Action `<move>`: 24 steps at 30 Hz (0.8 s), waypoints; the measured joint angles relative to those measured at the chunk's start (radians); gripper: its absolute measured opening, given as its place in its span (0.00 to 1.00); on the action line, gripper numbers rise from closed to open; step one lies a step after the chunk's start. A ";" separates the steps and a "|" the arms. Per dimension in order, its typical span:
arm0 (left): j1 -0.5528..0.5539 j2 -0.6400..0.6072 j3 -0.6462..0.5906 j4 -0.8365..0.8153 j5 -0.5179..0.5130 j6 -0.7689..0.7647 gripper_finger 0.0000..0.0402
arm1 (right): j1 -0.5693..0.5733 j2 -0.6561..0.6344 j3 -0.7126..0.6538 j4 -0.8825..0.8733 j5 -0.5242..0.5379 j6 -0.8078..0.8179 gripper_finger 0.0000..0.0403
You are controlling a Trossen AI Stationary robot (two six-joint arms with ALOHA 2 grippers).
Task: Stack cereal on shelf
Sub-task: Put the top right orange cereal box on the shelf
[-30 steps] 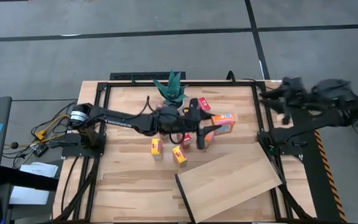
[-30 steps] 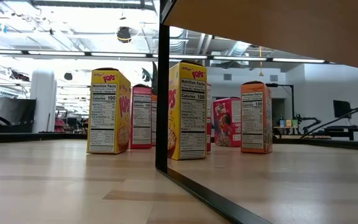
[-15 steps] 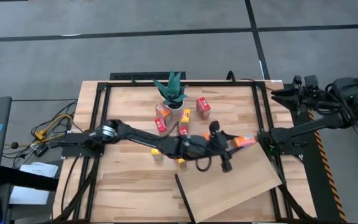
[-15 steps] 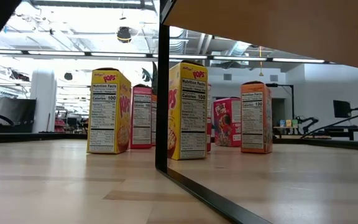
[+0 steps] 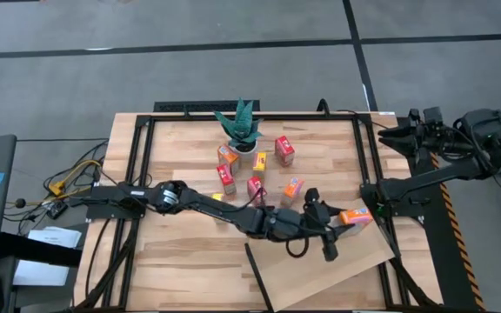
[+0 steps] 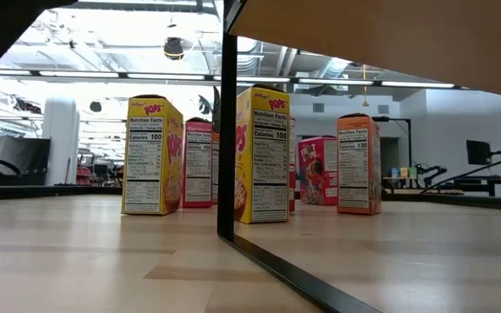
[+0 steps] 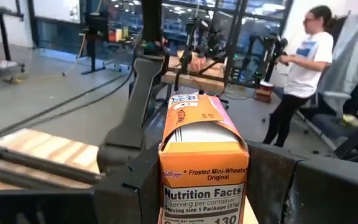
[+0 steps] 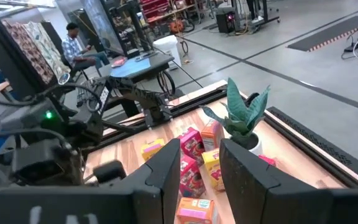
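The left gripper (image 5: 348, 217), jaws clamped on an orange cereal box (image 5: 355, 216), reaches over the shelf (image 5: 298, 274). Next it likely sets the box down there. The right gripper (image 8: 194, 163) waits off the bench, jaws slightly parted and empty.

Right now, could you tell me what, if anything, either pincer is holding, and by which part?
The left pincer grips an orange cereal box by its two broad faces. The right pincer holds nothing.
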 joint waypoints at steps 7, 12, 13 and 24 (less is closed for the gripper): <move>-0.047 0.062 0.012 0.148 -0.069 0.014 0.41 | 0.000 0.000 0.000 -0.004 -0.010 0.034 0.34; -0.063 0.081 0.013 0.130 -0.127 0.036 0.41 | 0.000 0.000 0.001 -0.006 -0.034 0.031 0.35; -0.064 0.084 0.018 0.124 -0.143 0.048 0.41 | 0.000 0.000 0.001 -0.008 -0.035 0.029 0.35; -0.064 0.081 0.025 0.067 -0.129 0.028 0.42 | 0.000 0.000 0.001 -0.032 -0.035 0.023 0.35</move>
